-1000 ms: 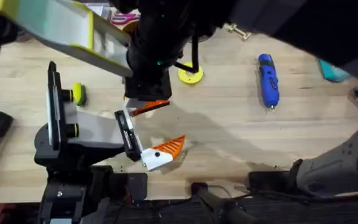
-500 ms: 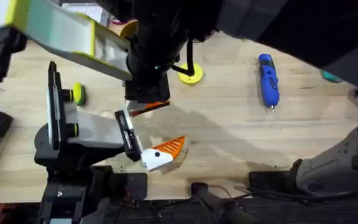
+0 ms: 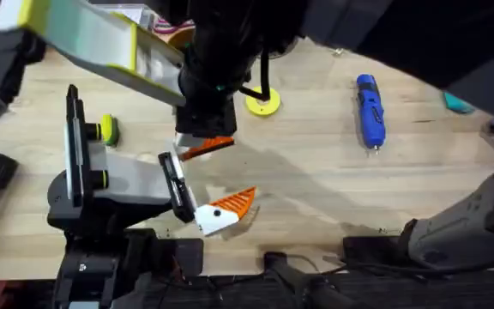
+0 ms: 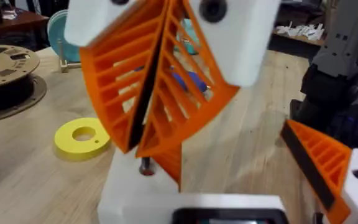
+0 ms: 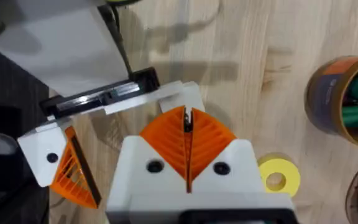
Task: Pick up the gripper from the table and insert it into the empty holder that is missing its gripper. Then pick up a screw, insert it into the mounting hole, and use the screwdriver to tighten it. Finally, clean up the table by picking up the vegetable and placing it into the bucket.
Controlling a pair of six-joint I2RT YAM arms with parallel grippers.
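My right pincer (image 3: pixel 204 144) sits left of centre in the overhead view, just above the left pincer (image 3: pixel 201 185), whose fingers stand apart. The screwdriver (image 3: pixel 369 110) lies on the counter (image 3: pixel 316 189) at upper right. From the left wrist, I see the right pincer pressed together on a screw (image 4: pixel 145 165), just above the white holder (image 4: pixel 135 196). From the right wrist, the bucket (image 5: pixel 328 93) stands at the right edge.

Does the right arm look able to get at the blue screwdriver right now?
Probably, though not at once. The screwdriver lies alone on open table, nothing over it. But the right gripper is shut on what looks like a screw at the holder, and must release that first.
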